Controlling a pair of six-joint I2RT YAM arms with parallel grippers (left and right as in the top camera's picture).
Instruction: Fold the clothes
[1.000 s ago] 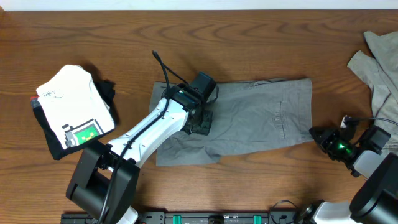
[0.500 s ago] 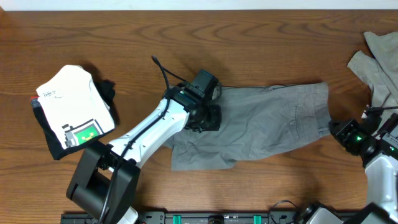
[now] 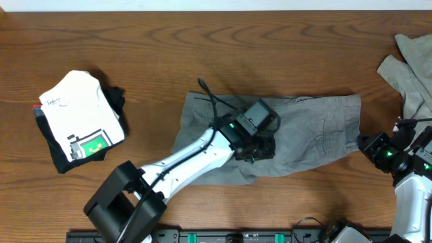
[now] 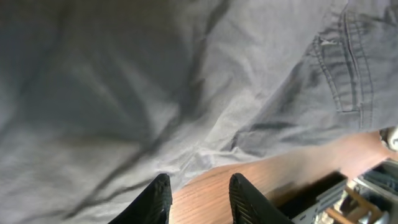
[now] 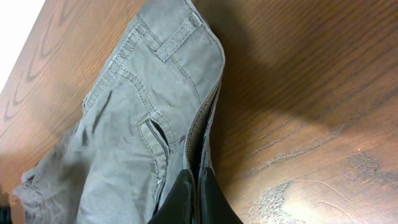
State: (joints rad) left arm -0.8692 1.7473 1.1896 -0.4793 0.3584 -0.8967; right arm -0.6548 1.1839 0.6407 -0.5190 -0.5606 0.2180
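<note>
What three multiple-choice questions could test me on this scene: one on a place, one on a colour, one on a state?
1. Where does the folded white shirt lie?
A) in the middle of the table
B) at the table's left side
C) at its far right corner

2. What colour are the shorts?
A) red
B) blue
C) grey

3. What is the right end effector doing?
A) pinching the shorts' waistband edge, shut
B) hanging wide open over bare wood
C) holding the shirt

Answers:
1 B: the overhead view shows the shirt far left, apart from the shorts.
2 C: the cloth is plain grey in every view.
3 A: the right wrist view shows its fingers closed on the waistband edge.
</note>
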